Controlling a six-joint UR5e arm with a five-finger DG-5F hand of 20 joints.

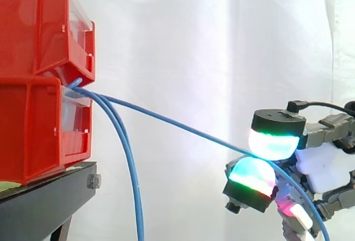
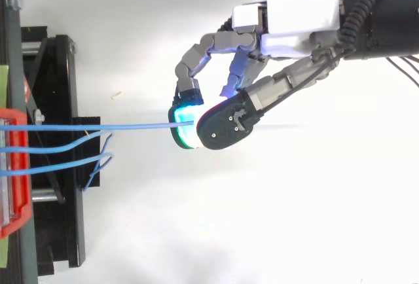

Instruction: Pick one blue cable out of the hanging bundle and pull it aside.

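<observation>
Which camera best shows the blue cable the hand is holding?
The side view: the held cable slants from the red bins to the hand, clear of the hanging ones. The top view shows it straight, ending at the fingers.

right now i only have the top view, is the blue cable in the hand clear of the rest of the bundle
Observer: Side view says yes: the pinched blue cable slants down from the red bins to the hand, apart from the others.
Operator: where do the others go
Observer: The two other blue cables curve out beside it and hang down beside the black stand.
Operator: any tail past the hand
Observer: Yes, below the pads it drops toward the lower right.
</observation>
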